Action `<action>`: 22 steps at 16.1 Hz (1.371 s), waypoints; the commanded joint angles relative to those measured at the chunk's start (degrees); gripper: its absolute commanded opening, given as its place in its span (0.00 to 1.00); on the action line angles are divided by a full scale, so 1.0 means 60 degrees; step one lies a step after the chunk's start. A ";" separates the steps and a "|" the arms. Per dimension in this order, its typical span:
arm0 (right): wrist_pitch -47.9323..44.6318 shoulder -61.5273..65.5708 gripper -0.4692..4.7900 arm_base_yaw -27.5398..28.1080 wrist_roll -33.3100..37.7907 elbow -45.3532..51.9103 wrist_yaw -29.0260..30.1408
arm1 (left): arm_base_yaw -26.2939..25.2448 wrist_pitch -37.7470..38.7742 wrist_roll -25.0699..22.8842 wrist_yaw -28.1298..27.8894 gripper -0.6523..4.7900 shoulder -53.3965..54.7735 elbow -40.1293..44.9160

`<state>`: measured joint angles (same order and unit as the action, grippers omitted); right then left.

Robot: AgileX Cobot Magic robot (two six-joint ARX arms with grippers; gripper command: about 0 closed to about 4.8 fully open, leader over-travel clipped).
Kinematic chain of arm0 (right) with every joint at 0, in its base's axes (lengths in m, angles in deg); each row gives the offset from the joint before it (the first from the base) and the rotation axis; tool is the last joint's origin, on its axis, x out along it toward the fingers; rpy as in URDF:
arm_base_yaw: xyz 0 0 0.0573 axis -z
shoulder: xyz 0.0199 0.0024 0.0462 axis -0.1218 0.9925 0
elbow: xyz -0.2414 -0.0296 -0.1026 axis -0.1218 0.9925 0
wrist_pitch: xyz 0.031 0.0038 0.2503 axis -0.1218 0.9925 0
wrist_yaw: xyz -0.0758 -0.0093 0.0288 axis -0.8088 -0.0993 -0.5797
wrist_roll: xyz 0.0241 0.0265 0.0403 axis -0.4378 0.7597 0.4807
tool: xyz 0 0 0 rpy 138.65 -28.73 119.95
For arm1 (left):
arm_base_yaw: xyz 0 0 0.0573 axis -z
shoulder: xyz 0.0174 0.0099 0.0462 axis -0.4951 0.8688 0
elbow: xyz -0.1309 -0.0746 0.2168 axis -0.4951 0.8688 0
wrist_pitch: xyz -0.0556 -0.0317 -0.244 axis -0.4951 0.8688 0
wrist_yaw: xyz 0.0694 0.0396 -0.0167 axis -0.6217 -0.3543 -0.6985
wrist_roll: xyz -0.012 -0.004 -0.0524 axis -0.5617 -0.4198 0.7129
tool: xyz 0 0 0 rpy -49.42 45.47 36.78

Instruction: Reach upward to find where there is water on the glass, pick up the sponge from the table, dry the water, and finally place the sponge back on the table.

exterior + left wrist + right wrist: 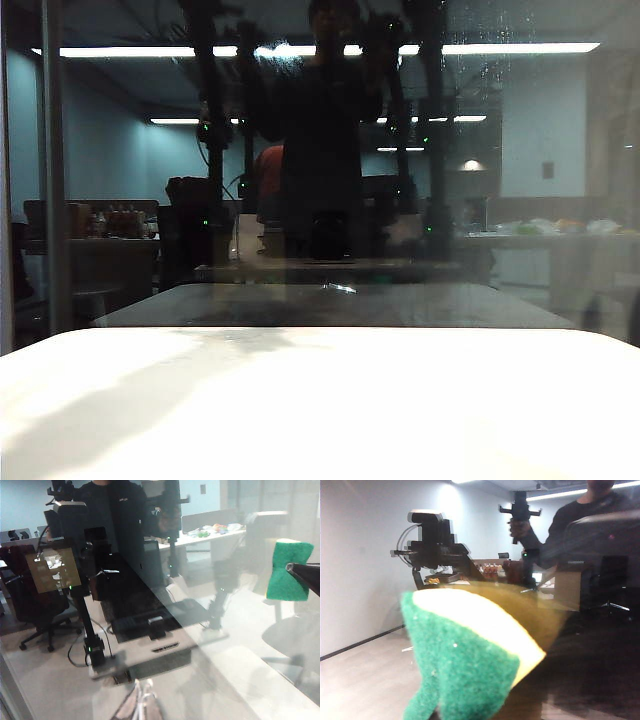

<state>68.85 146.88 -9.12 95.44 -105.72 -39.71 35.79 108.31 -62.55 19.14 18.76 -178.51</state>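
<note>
The sponge (470,665), green scouring face and yellow foam, fills the lower middle of the right wrist view, and my right gripper is shut on it with its fingers hidden beneath. In the left wrist view the sponge (287,570) hangs in the air by the glass (210,605), pinched by the dark right gripper (290,568). Its dim reflection lies right beside it; I cannot tell whether it touches the pane. Water (495,80) shows as thin pale streaks high on the glass (560,200). My left gripper (142,700) is faint, its fingers together and holding nothing. The white table (320,410) is bare.
A grey vertical frame bar (52,170) stands at the left of the pane. The glass mirrors a dim room with a person, both arms, desks and bright ceiling lights (520,47). Neither arm shows directly in the exterior view.
</note>
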 commanded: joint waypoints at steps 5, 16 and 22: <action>0.0973 -0.0029 0.08 0.1031 -0.0033 -0.0892 -0.0233 | -0.0004 -0.0222 0.0025 0.0040 0.11 -0.0062 -0.0058; 0.3752 -0.0474 0.08 0.3825 -0.0718 -0.1679 -0.0441 | -0.0011 -0.0379 0.0018 0.0033 0.11 -0.0055 -0.0058; 0.4466 -0.0674 0.08 0.4335 -0.0718 -0.1672 -0.0051 | -0.0011 -0.0386 -0.0011 0.0033 0.11 -0.0055 -0.0058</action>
<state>95.40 143.19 17.19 91.35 -115.56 -40.63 35.79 106.85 -62.59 19.30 18.72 -178.51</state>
